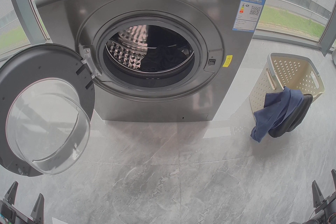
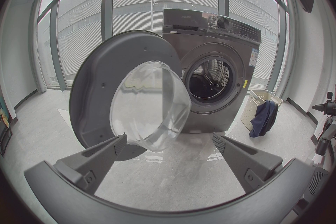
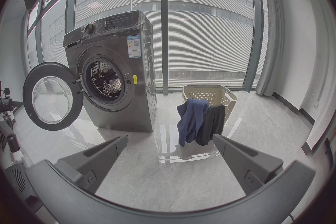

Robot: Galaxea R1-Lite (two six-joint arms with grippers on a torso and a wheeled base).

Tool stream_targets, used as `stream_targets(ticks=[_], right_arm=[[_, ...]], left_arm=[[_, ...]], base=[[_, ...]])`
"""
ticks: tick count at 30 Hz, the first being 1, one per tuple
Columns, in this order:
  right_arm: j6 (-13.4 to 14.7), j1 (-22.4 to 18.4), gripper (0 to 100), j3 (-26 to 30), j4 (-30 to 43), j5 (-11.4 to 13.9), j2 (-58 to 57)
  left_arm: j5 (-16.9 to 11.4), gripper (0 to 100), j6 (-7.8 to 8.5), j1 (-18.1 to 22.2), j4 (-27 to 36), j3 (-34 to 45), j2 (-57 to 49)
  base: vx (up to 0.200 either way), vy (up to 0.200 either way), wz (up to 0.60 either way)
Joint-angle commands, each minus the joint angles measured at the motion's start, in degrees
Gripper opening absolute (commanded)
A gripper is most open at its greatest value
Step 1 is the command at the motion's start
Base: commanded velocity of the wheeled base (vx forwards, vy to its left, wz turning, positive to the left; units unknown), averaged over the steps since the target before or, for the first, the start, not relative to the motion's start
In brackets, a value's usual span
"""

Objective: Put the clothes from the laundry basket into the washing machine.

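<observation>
left gripper (image 2: 168, 139): low at the robot's left, above the floor. Jaws wide apart, nothing between them. Dark grey wedge-shaped fingers (image 2: 105, 154) with ribbed inner pads.
right gripper (image 3: 169, 138): low at the robot's right, well back from the basket. Jaws wide apart, holding nothing. Same grey wedge fingers.
floor (image 1: 175, 179): glossy pale grey marble-look tiles, carrying the machine and basket.
door (image 1: 35, 63): round and swung fully open to the machine's left, nearest the left gripper. Matte dark grey rim around a clear bulging glass bowl (image 1: 45, 123).
washing machine (image 1: 157, 109): front loader, brushed grey metal body. Clear film is wrinkled over the dark control panel, and there is a label sticker at the upper right corner.
drum (image 1: 129, 49): open round mouth with shiny perforated steel walls. A dark bundle of clothing (image 1: 164, 56) lies at the bottom, colour hard to tell.
laundry basket (image 1: 297, 70): on the floor to the right of the machine, apart from it. Cream plastic, rectangular with rounded corners, sides pierced with small cross-shaped holes, slot handles.
blue garment (image 1: 276, 112): soft and creased, draped over the basket's near rim and hanging down its outer wall towards the floor.
black garment (image 1: 297, 116): draped over the same rim, touching the blue garment on its right side, partly under it.
</observation>
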Motion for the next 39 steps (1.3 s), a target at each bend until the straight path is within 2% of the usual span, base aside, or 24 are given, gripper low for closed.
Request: stream_targets(ticks=[1,17,23,35,39], right_arm=[[-0.01,-0.02,100,1.01,-0.02,0.08,0.0],[-0.01,-0.02,100,1.01,-0.02,-0.01,0.0],[-0.01,-0.02,100,1.01,-0.02,-0.01,0.0],[-0.01,-0.02,100,1.01,-0.02,0.08,0.0],[-0.01,-0.02,100,1.01,-0.02,-0.01,0.0]], left_arm=[[0.11,100,0.06,-0.02,-0.05,1.01,-0.68],[0.11,100,-0.21,-0.02,-0.05,1.01,-0.68],[0.11,100,0.06,-0.02,-0.05,1.01,-0.68],[0.11,100,0.23,-0.02,-0.05,1.01,-0.68],[0.02,100,0.23,-0.02,-0.05,1.01,-0.68]], base=[[0.0,-0.2,0.0],[0.0,-0.2,0.0],[0.0,0.0,0.0],[0.2,0.0,0.0],[0.0,0.0,0.0]])
